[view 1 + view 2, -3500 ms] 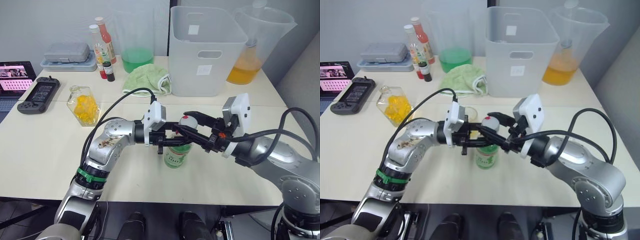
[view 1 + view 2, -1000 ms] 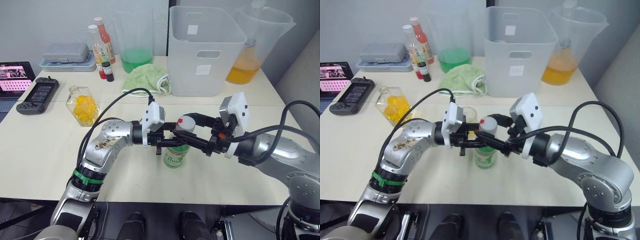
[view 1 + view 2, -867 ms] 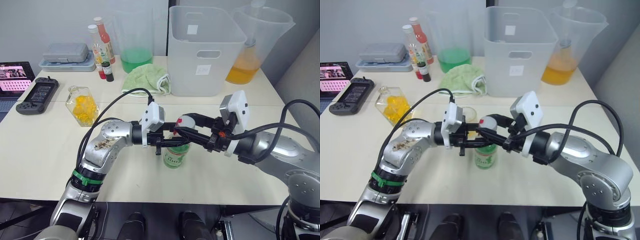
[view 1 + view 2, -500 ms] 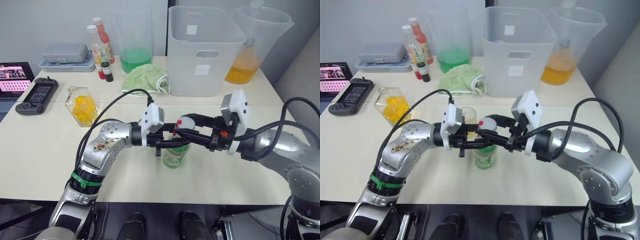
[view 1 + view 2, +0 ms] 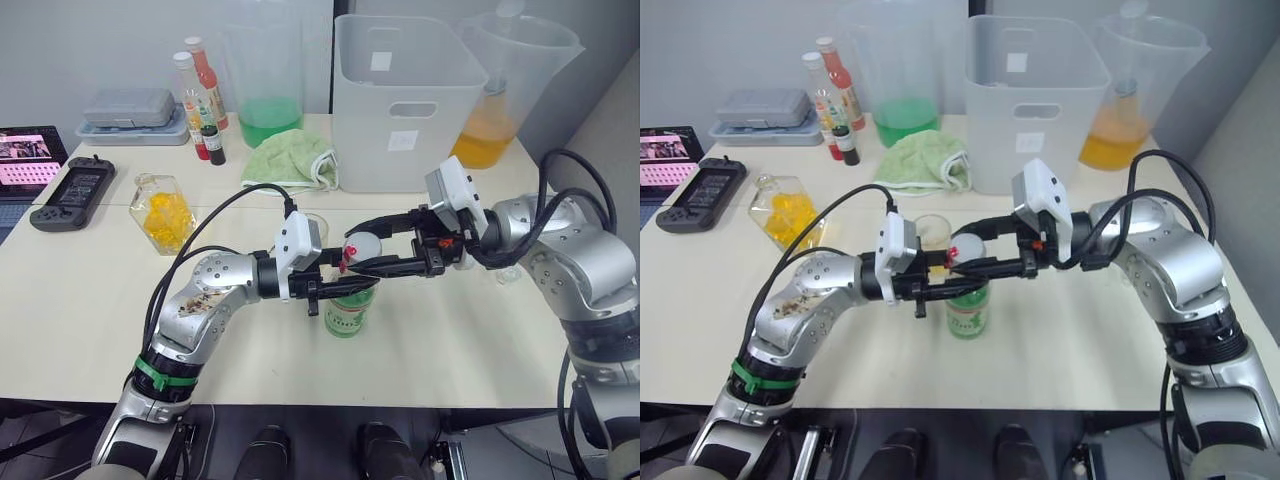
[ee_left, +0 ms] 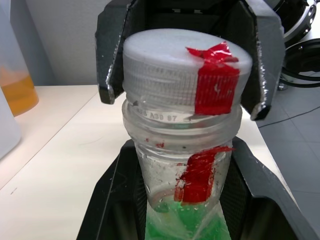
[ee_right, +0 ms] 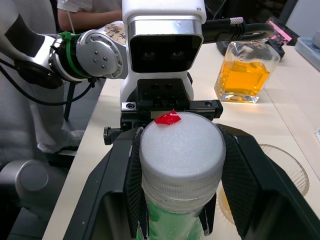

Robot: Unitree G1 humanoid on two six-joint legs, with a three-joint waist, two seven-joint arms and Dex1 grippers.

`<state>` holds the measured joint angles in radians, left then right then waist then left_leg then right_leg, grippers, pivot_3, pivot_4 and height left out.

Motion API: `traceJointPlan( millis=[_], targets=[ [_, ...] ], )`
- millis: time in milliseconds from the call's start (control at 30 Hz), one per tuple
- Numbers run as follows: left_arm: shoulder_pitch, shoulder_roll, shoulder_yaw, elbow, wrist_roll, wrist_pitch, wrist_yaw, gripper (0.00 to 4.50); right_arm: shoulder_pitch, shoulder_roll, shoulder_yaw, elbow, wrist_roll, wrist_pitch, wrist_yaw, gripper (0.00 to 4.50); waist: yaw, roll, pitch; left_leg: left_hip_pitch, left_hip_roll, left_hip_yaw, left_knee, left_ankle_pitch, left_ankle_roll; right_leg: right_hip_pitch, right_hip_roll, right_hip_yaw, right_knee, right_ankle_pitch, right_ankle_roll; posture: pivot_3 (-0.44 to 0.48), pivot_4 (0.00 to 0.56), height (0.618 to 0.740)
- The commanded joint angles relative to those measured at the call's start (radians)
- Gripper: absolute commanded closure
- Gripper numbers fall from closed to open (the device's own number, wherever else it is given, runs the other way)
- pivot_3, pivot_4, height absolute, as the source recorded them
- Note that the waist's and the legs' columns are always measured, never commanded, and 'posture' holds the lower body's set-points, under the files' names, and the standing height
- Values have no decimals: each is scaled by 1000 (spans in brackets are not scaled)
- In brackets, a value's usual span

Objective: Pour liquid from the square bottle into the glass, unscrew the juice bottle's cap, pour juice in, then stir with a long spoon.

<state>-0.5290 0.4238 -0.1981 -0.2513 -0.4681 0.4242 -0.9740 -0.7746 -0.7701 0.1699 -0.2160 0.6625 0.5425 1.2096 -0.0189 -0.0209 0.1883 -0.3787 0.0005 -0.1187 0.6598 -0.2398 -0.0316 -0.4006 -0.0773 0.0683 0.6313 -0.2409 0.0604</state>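
In the left eye view, we hold the juice bottle (image 5: 347, 310) upright at the centre of the bench (image 5: 80, 300), our left gripper (image 5: 330, 287) clenched on its neck and our right gripper (image 5: 362, 258) closed on the juice bottle's cap (image 5: 361, 249); the glass (image 5: 316, 227) stands just behind, the square bottle (image 5: 163, 212) at middle left. In the left wrist view, the cap's red mark is still roughly in line with the red band on the neck, but the cap already sits raised on the neck, loosened. In the right wrist view, both jaws flank the cap squarely. To finish well, we should keep the neck pinned, twist without tilting the bottle, and lift the cap straight up once it frees.
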Motion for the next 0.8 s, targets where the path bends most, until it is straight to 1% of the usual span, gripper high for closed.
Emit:
traceJointPlan(
  millis=[33, 200, 400, 533, 700, 800],
  targets=[
    [21, 15, -13, 5, 29, 26, 21, 2983, -21, 1, -15, 7, 3, 31, 34, 2789, 0, 0, 0, 0, 0, 0, 0, 0, 0, 0, 0, 0, 0, 0, 0, 0, 150, 740],
    [23, 17, -16, 4, 27, 24, 20, 2983, -38, 14, -62, -5, 49, 88, 21, 2789, 1, 0, 0, -1, 0, 0, 0, 0, 0, -1, 0, 0, 0, 0, 0, 0, 150, 740],
    [8, 11, -24, 26, 30, 13, 11, 2983, -91, 13, -199, 19, 161, 198, -37, 2816, 2, 0, 0, -4, 0, 0, 0, 0, 0, -4, 0, 0, 1, 1, -1, 0, 150, 740],
    [5, 8, -28, 33, 29, 8, 9, 2983, -86, 1, -237, 18, 176, 218, -50, 2897, 3, 0, 0, -5, -1, 0, 0, 0, 0, -5, 0, 0, 0, 1, -1, 0, 150, 740],
    [3, 4, -33, 38, 29, 3, 4, 2983, -43, -27, -320, 15, 172, 225, -91, 2898, 3, 0, 0, -4, 0, 0, 0, 0, 0, -3, 0, 0, 0, 1, -1, 0, 150, 740],
    [6, 5, -34, 33, 27, 5, 3, 2983, 26, -58, -363, 45, 102, 185, -148, 2898, 6, 0, 0, -5, -1, 0, 0, 0, 0, -4, 0, 0, 0, 1, -1, 0, 150, 740]
  ],
)
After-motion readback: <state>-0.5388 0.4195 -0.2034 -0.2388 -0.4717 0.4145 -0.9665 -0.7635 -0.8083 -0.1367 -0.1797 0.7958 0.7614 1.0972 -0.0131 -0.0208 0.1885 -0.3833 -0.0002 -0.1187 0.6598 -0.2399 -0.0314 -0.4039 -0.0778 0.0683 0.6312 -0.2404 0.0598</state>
